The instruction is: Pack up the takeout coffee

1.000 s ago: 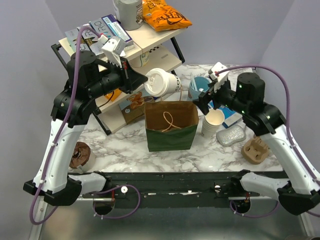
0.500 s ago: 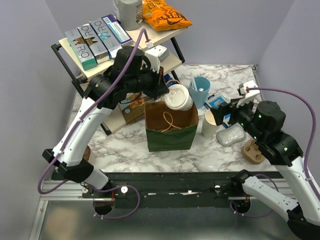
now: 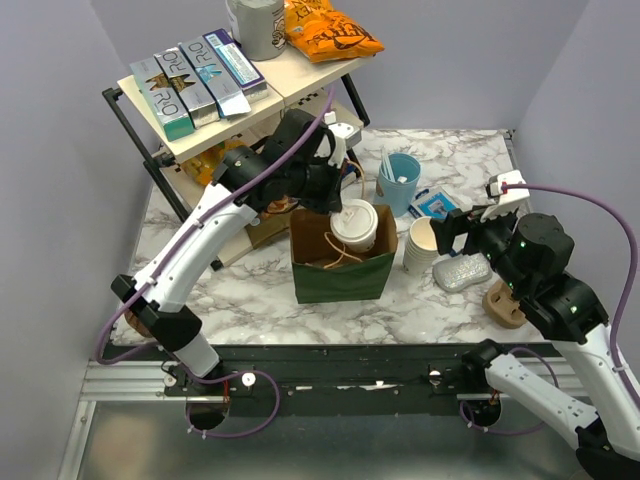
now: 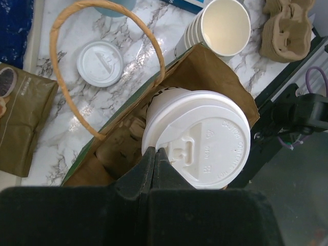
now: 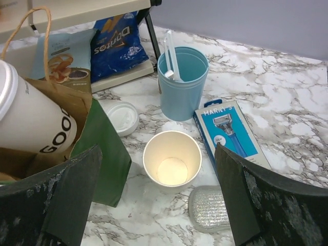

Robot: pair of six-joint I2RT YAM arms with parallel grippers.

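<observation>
Left gripper (image 4: pixel 155 154): fingers pinched tight on lid rim of the takeout coffee (image 4: pixel 197 138), no gap betw. them. Cup tilted, base down inside mouth of the paper bag (image 3: pixel 340 275), lid & upper wall above bag rim; lettering "GOO" on its side in R wrist view. Bag upright near ctr of table (image 3: pixel 250 300), rope handle (image 4: pixel 160 64) arching beside lid. Loose lid (image 4: pixel 100 62) flat on marble just behind bag. Stack of cups (image 3: pixel 425 245) just R of bag, top cup empty. Blue cup (image 3: pixel 400 180) w/ white sticks behind stack; razor pack (image 5: pixel 228 130) & silver pouch (image 5: pixel 207 207) to stack's R. Cup carrier (image 3: pixel 508 298) near R edge. Right gripper (image 5: pixel 159 205): jaws spread wide, grasping nothing, hanging above stack. Shelf rack (image 3: pixel 300 75) at far L corner
</observation>
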